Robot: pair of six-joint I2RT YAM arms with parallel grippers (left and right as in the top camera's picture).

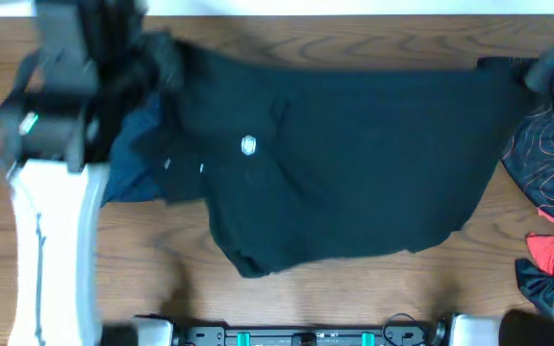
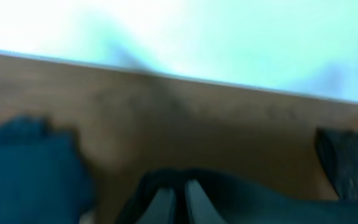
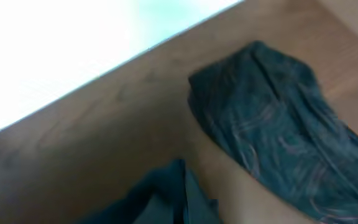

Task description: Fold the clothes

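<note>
**Item under inspection.** A dark shirt [image 1: 354,163] with a small white logo [image 1: 248,145] on its chest is held up between the two grippers over the middle of the table [image 1: 373,298]. Its upper hem is close to the table's far edge. Its lower part hangs toward the table's near edge.

**Handling assessment.** Judged to be light, limp knit cloth. It has no stiffness, will sag and drag when lifted, and is not fragile. It should slide readily over the wood. Single layers may slip from a shallow pinch. Recommended hold points are the two far corners, taken well in from the hem so that both rise evenly.

**End effectors.** The left gripper [image 2: 180,200] sits at the shirt's corner toward the table's far-left end. In the left wrist view its fingers appear pressed together with dark cloth gathered around them, though the view is blurred. The right gripper [image 1: 551,72] is at the opposite corner, toward the table's far-right end. Its fingers are visible at the bottom of its own view, pinching the cloth.

**Surroundings.** A blue garment [image 1: 133,168] lies partly under the shirt toward the table's left end. A patterned garment [image 1: 541,154] with a red patch [image 1: 544,252] lies at the table's right end. It touches or slightly underlaps the shirt.
</note>
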